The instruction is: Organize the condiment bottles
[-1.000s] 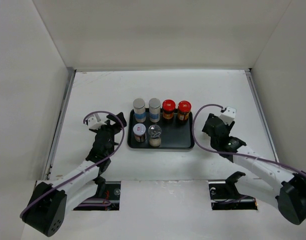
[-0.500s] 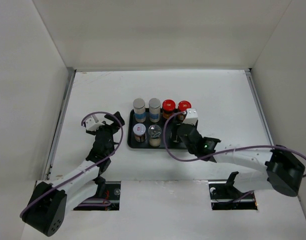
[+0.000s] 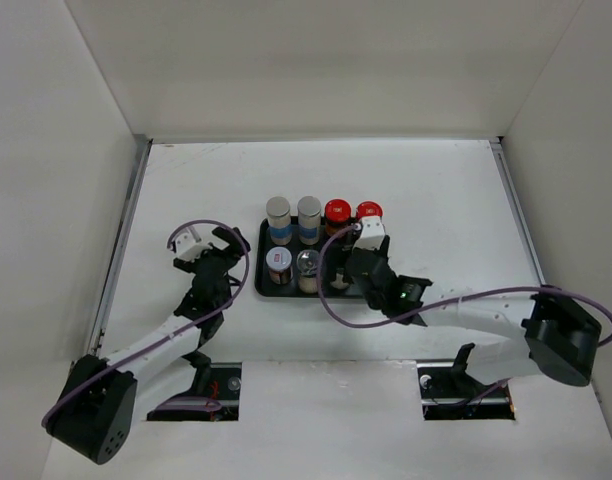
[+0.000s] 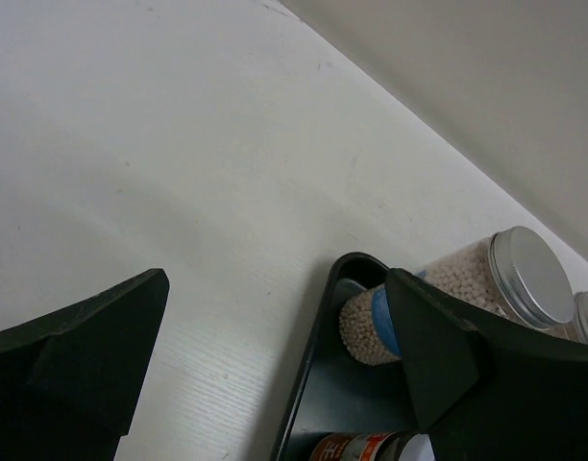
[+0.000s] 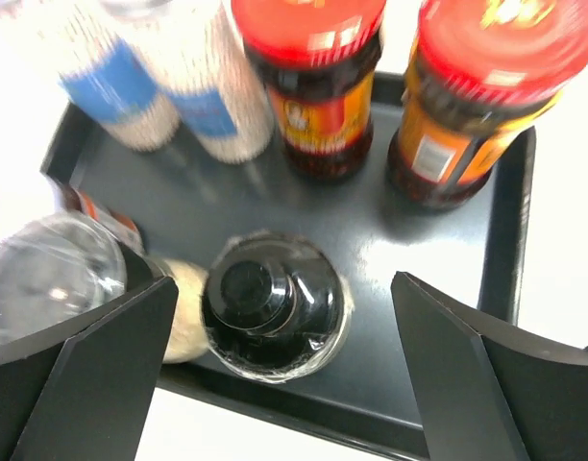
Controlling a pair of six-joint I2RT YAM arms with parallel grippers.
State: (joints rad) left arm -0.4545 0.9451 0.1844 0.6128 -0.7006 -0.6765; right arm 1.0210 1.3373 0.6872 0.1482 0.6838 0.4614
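Several condiment bottles stand on the black tray [image 3: 259,255]. At the back are two grey-lidded, blue-banded jars [image 3: 278,212] [image 3: 309,210] and two red-lidded jars [image 3: 336,212] [image 5: 308,72]. In front stand a white-topped red-labelled jar [image 3: 279,262] and a silvery-lidded jar [image 3: 307,264]. The dark-lidded jar [image 5: 273,312] stands upright on the tray's front edge. My right gripper [image 5: 284,288] is open around it, both fingers apart from it. My left gripper [image 4: 277,279] is open and holds nothing, just left of the tray [image 4: 308,375].
White walls box in the table on three sides. A metal rail [image 3: 121,250] runs along the table's left edge. Bare tray floor [image 5: 419,259] lies to the right of the dark-lidded jar.
My right arm swung left from beside the tray to over its front, then opened and let go of the dark-lidded jar there. The left gripper opened wider and barely moved.
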